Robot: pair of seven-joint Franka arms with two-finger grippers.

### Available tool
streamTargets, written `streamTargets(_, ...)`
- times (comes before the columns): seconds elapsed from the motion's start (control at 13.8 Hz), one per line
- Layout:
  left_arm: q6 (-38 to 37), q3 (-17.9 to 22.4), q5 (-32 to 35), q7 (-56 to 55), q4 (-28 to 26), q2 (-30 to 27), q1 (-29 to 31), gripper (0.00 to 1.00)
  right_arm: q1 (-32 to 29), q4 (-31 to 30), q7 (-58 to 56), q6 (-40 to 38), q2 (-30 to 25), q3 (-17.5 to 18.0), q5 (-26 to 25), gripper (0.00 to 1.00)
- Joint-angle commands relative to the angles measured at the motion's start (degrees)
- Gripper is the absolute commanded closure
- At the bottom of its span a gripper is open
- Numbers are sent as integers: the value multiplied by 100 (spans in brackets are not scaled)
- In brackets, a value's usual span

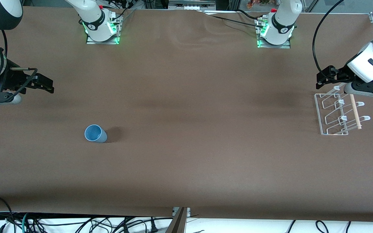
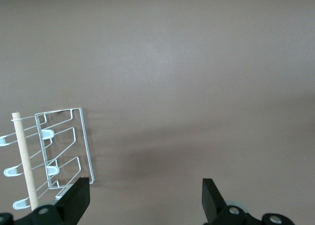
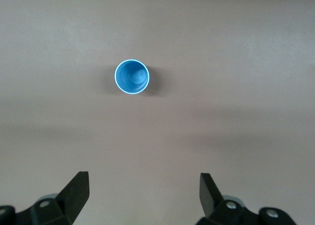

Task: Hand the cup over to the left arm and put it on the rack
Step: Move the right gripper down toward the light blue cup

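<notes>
The light-blue cup (image 1: 95, 133) stands upright on the brown table toward the right arm's end, mouth up. It also shows in the right wrist view (image 3: 132, 77). My right gripper (image 1: 45, 84) is open and empty, up over the table at that end, apart from the cup; its own view shows it (image 3: 143, 180) open over bare table. The clear and white-wire rack (image 1: 338, 115) with its wooden rod (image 1: 356, 111) stands at the left arm's end. My left gripper (image 1: 324, 79) is open and empty over the table at the rack's edge. The left wrist view shows the gripper (image 2: 146, 184) beside the rack (image 2: 64, 146).
The two arm bases (image 1: 100, 27) (image 1: 275, 32) stand along the table's edge farthest from the front camera. Cables (image 1: 76, 223) hang below the table's nearest edge. The brown table cover (image 1: 186, 129) is bare between cup and rack.
</notes>
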Motion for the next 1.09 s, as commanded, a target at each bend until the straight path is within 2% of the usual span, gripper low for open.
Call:
streamTargets(0.0,26,-57,34,37,-90,-113,71,0,-65,185,-41,-75,83,37,17,1)
streamTargets(1.02,34,-57,34,37,-90,-113,71,0,-65,351,-85,-84,214,37,17,0)
